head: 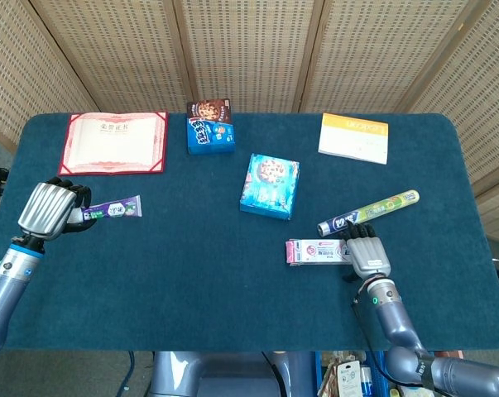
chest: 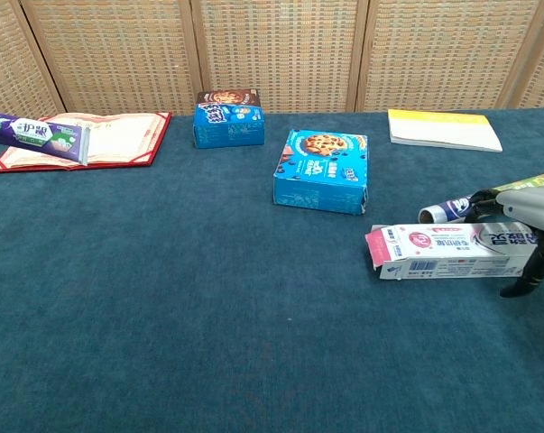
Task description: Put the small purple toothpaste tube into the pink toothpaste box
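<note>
My left hand [head: 49,208] grips the small purple toothpaste tube [head: 112,210] by its cap end, holding it level above the table's left side; the tube [chest: 37,136] shows at the left edge of the chest view, the hand itself outside that view. The pink toothpaste box [head: 319,251] lies flat at the right front, its open flap [chest: 378,248] pointing left. My right hand [head: 366,251] rests over the box's right end, fingers [chest: 531,270] curled around it.
A long green-and-blue tube [head: 369,211] lies just behind the pink box. A blue cookie box [head: 270,184] sits mid-table, a smaller blue box [head: 209,126] behind it, a red certificate folder [head: 115,142] at back left, a yellow booklet [head: 353,137] at back right.
</note>
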### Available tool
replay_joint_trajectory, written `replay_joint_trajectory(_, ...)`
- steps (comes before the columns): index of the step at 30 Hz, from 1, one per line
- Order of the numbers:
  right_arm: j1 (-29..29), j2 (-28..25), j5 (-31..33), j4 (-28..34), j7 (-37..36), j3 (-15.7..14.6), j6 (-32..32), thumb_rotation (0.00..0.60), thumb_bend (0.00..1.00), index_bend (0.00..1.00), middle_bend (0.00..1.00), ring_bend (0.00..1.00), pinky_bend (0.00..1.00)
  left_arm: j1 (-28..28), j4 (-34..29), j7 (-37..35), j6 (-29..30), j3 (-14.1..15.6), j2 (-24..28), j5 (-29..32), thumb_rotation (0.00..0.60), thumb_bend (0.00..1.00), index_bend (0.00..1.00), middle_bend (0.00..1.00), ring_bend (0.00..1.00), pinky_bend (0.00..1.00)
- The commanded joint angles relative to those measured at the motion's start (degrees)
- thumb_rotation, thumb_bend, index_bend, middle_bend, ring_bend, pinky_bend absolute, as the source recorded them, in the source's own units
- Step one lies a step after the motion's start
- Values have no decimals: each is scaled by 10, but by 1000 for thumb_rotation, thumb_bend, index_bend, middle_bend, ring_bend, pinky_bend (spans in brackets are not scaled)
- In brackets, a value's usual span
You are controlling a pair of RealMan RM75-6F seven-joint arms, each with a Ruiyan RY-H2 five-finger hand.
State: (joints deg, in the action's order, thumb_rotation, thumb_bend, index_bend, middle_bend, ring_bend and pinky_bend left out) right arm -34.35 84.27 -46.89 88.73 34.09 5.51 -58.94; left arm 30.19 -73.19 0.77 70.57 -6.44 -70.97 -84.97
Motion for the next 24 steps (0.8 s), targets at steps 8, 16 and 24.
replay_joint_trajectory(8, 3, 13, -15, -1, -8, 1, -16, 600, 0, 218, 78, 0, 0, 1, -3, 4, -1, 1, 0, -2, 600, 311, 918, 686, 550, 482)
replay_joint_trajectory(16, -2, 24, -11, 11, 5, 4, -24, 600, 0, 221, 88, 0, 0, 0, 2, 1, -1, 2, -3, -2, 600, 311, 918, 686, 550, 482)
replay_joint_trajectory(24, -6, 42, -16, 14, 13, 9, -40, 600, 0, 268, 160, 0, 23, -1, 9, -7, 1, 2, -2, -4, 600, 311, 918, 686, 550, 482)
